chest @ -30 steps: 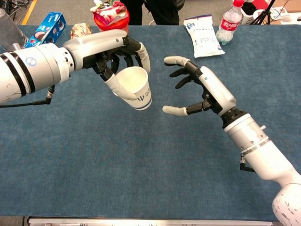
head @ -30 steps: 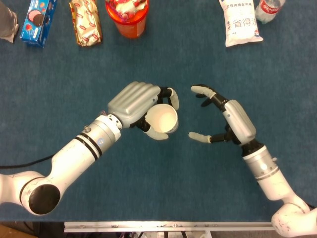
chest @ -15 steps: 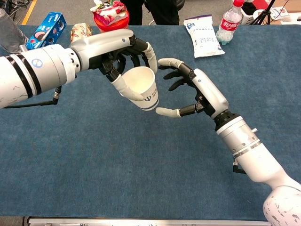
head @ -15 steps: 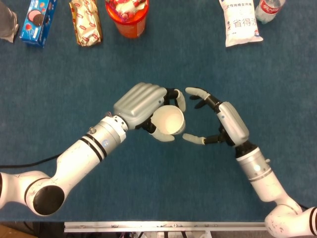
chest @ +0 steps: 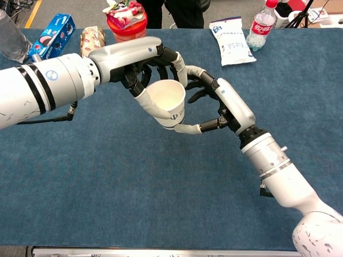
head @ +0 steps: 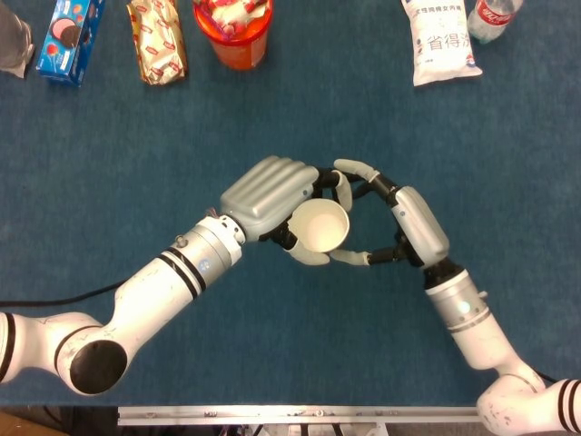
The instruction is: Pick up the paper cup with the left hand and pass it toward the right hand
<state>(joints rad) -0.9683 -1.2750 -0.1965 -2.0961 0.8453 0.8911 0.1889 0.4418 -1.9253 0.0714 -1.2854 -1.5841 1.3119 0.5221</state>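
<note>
Both hands have closed in since a sec ago: left hand (head: 272,195) grips paper cup (head: 320,226) above table (head: 109,163), right hand (head: 399,222) spread around it. Contact w/ cup can't tell. Chest view shows cup's printed side; head view only its rim.

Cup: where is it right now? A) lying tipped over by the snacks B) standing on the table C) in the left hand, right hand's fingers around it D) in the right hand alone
C: the left hand grips the cup above the table, and the right hand has its fingers curved around the cup's far side.
</note>
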